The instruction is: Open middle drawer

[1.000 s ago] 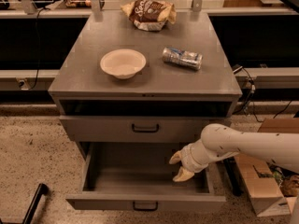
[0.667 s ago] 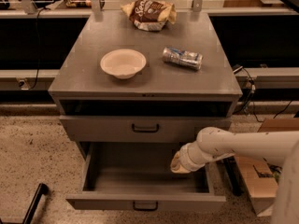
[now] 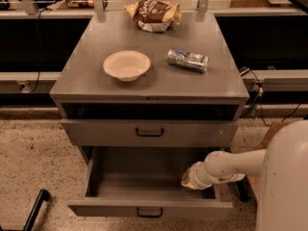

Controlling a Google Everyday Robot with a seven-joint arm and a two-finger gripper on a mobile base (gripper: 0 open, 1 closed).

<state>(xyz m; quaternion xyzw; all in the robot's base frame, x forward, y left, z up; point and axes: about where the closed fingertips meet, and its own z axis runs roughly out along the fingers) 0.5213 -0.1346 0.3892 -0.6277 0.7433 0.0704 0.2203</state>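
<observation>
- Since a second ago the gripper (image 3: 188,179) has rolled over and slid slightly toward the front panel of the middle drawer (image 3: 110,207), with the arm folding in from the right; the drawer itself has not shifted
- Nearest, that drawer stands pulled well out, plain grey inside, its small black handle (image 3: 149,212) running side to side at the panel's centre
- The gripper hangs over the drawer's right inner corner, behind the panel, so the handle lies forward and leftward of it; its grasp is closed
- The opening does not look done, so I judge the drawer is still to be pulled further out
- Beyond the drawer, the upper drawer front (image 3: 106,133) sits pushed in; farther back on top are a bowl (image 3: 126,65), a can (image 3: 187,60) and a snack bag (image 3: 153,14)
</observation>
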